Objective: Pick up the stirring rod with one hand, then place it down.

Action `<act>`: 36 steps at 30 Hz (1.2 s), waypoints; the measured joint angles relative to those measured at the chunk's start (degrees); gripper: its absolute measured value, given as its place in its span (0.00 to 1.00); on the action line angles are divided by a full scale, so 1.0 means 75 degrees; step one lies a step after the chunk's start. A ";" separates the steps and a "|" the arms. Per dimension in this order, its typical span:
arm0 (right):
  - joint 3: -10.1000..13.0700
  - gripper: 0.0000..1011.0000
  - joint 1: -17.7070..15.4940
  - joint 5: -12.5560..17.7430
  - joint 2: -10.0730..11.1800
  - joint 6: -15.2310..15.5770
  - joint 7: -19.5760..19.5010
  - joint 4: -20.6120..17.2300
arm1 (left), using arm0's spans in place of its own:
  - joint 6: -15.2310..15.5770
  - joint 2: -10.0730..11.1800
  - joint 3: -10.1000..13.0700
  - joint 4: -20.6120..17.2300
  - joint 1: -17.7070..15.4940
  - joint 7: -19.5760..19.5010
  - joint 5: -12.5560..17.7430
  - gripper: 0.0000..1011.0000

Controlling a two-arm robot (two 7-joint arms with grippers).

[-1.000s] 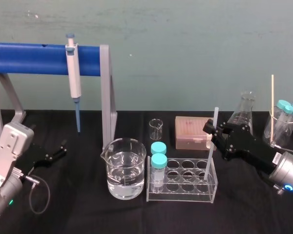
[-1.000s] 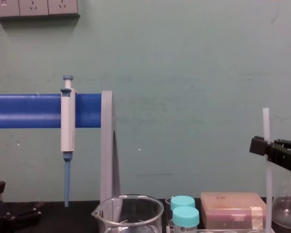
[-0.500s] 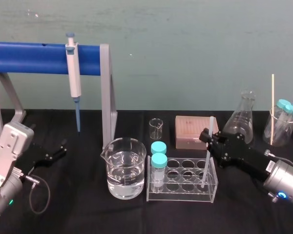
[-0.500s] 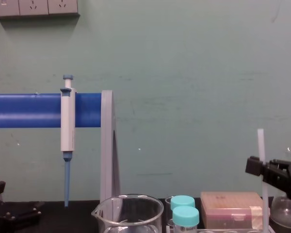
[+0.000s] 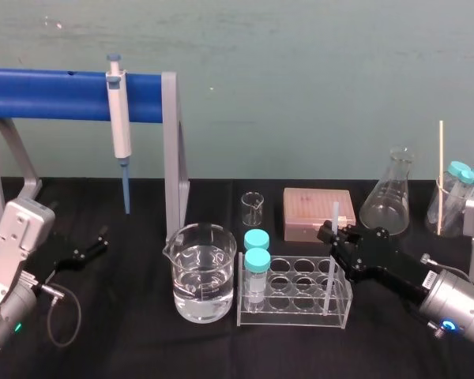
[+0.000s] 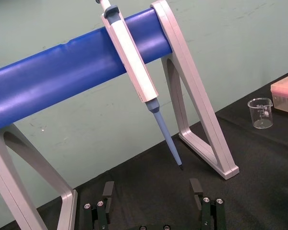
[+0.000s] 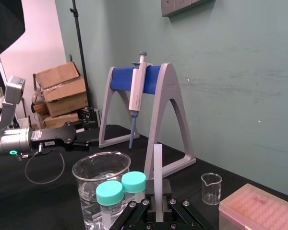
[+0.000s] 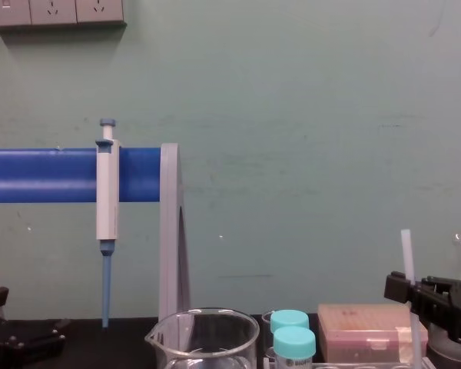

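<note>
In the tube rack on the black tabletop (image 5: 126, 332), the stirring rod (image 5: 334, 215) stands.

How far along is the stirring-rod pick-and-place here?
Done: the right gripper has the stirring rod clamped upright. In hand: its lower end sits inside a right-hand well of the tube rack; bottom contact unclear. Left: release and withdraw. The left gripper is parked open at the left.

Bright, even, diffuse light; faint shadows; small glints on beaker (image 5: 204, 272).
</note>
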 joint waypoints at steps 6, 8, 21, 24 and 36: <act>-0.0013 0.07 0.0004 -0.0108 -0.0018 0.0047 -0.0087 0.0034 | 0.0000 0.0000 0.0000 0.0000 0.0000 0.0000 0.0000 0.99; -0.0014 0.07 0.0004 -0.0118 -0.0018 0.0049 -0.0099 0.0034 | 0.0000 0.0000 -0.0001 0.0000 0.0000 0.0000 -0.0001 0.99; -0.0012 0.14 0.0004 -0.0099 -0.0014 0.0049 -0.0090 0.0030 | 0.0000 0.0000 0.0000 0.0000 0.0000 0.0000 0.0000 0.99; -0.0010 0.23 0.0004 -0.0096 -0.0014 0.0048 -0.0085 0.0029 | 0.0000 0.0000 -0.0001 0.0000 0.0000 0.0000 0.0000 0.99; -0.0005 0.61 0.0004 -0.0090 -0.0014 0.0043 -0.0071 0.0027 | 0.0000 0.0000 0.0000 0.0000 0.0001 0.0000 -0.0001 0.99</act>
